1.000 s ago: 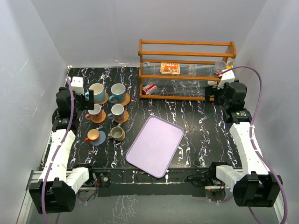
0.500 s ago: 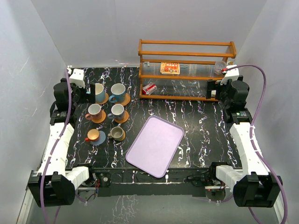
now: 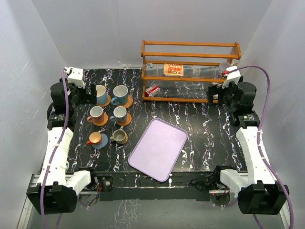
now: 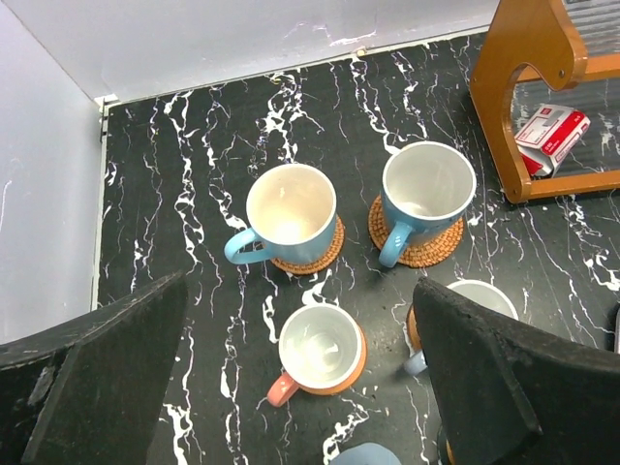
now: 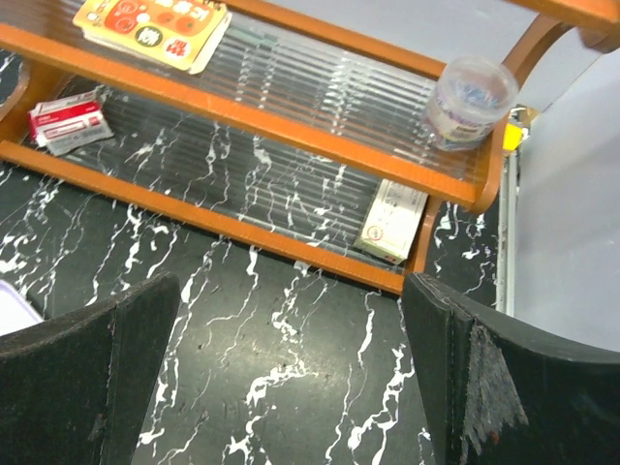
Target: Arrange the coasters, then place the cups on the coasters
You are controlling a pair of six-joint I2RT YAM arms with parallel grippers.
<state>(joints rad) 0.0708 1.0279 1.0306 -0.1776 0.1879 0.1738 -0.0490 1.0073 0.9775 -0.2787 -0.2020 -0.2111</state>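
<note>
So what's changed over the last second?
The left arm drew back toward the rear left, its open, empty fingers pulling away from the rear-left cup. The right arm barely shifted. All six cups stay on their coasters; the tray hasn't moved.

White shells are covering the left arm [image 3: 57,152] and the right arm [image 3: 255,152], black joints [image 3: 59,100] are showing between them, a purple cable [image 3: 264,95] is trailing along each, and the matte black wedge fingers [image 4: 97,387] are looking scuffed at their edges
</note>
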